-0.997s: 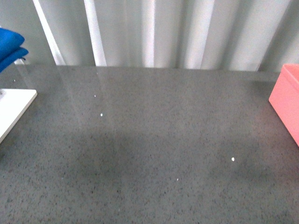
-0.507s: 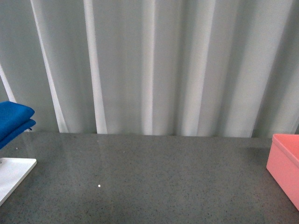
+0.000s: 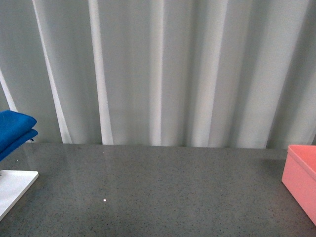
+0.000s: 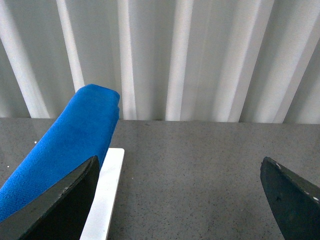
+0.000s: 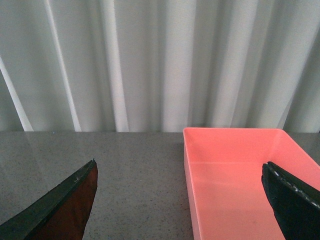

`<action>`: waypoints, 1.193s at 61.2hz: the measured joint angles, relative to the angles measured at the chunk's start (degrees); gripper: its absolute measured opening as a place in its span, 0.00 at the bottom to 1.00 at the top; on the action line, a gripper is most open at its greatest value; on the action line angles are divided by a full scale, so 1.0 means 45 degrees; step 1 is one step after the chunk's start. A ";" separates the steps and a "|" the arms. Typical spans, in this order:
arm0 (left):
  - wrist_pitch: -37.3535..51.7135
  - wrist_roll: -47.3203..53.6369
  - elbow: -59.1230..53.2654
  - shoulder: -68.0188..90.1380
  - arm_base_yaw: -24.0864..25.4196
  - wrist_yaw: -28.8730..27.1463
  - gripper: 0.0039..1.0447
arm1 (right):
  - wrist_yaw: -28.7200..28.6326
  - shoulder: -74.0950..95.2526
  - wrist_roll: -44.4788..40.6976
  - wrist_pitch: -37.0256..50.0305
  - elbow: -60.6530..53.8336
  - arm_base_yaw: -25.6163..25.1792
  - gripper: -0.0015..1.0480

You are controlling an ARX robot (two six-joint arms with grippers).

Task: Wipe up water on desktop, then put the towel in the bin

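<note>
The dark grey speckled desktop (image 3: 163, 192) fills the lower front view. The folded blue towel (image 3: 14, 129) is held up at the far left above a flat white board (image 3: 15, 183). It also shows in the left wrist view (image 4: 70, 145), next to one finger of my open, empty left gripper (image 4: 180, 200). The salmon-pink bin (image 3: 301, 177) stands at the far right. In the right wrist view the bin (image 5: 235, 175) is empty, with my open right gripper (image 5: 182, 200) in front of it. Neither arm shows in the front view. A small white spot (image 3: 104, 200) lies on the desktop.
A pale pleated curtain (image 3: 158, 74) hangs right behind the desktop's far edge. The white board's edge also shows in the left wrist view (image 4: 105, 195).
The front view has tilted up: the curtain now fills the upper half, and the desktop, towel and bin sit lower in the picture. Several white spots on the desktop have dropped out of view.
</note>
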 joint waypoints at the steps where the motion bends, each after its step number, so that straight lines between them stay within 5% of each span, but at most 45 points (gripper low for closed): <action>1: -0.0034 -0.0044 0.0010 0.0029 -0.0019 -0.0102 0.94 | 0.0000 0.0000 0.0000 0.0000 0.0000 0.0000 0.93; 8: -0.0733 -0.1122 0.0350 0.1457 -0.0845 -0.1870 0.94 | 0.0005 -0.0010 0.0000 0.0000 0.0000 0.0000 0.93; 30: 0.4639 0.0704 0.4172 1.0559 0.0121 0.0068 0.94 | -0.0005 -0.0010 0.0000 0.0000 0.0000 0.0000 0.93; 53: 0.1506 0.3405 0.9967 1.7296 0.1661 -0.1433 0.94 | -0.0005 -0.0010 -0.0005 0.0000 0.0000 0.0000 0.93; 73: 0.1273 0.4284 1.1404 1.9530 0.2093 -0.1821 0.94 | 0.0000 -0.0010 0.0000 0.0000 0.0000 0.0000 0.93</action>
